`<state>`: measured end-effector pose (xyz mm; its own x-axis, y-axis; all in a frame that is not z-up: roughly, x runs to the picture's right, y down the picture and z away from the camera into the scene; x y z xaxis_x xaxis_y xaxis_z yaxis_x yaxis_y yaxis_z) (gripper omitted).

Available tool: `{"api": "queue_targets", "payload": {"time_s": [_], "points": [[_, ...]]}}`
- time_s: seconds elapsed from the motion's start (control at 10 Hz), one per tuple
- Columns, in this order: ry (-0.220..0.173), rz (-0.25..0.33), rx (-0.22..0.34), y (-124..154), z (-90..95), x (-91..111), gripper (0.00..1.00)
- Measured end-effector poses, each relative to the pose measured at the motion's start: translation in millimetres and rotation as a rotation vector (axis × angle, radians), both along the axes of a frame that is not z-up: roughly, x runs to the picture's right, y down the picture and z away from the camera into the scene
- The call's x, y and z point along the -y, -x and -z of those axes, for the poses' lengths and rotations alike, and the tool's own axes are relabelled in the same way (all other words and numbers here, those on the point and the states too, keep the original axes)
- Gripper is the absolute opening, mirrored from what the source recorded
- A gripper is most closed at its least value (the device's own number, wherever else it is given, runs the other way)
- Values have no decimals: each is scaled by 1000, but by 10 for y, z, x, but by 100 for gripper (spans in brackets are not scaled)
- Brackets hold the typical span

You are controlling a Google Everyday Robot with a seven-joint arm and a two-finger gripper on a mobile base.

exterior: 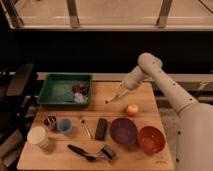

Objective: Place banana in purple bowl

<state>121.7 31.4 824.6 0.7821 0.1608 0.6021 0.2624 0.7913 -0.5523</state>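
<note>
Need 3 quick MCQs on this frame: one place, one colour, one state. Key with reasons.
1. Where is the gripper?
A. over the green tray
B. by the banana, between the tray and the orange fruit
C. over the purple bowl

2. Tray colour?
A. blue
B. red
C. green

3. The purple bowl is:
A. empty
B. holding the banana
C. upside down

Key:
1 B, the arm ends at the banana mid-table.
2 C, its walls are green.
3 A, only its bare inside shows.
</note>
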Motion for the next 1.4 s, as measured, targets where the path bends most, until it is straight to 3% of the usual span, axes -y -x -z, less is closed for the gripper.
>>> {"api": "queue_targets", "payload": {"time_s": [0.3,0.6,0.8,1.0,1.4], "points": [[1,2,-22,-445,629,-223,0],[23,-4,-31,-473,1018,-610,0],[40,3,-23,-354,1163,-828,3],[54,20,-7,-133,1189,-973,23],[79,37,2,13,1104,-1126,61]]}}
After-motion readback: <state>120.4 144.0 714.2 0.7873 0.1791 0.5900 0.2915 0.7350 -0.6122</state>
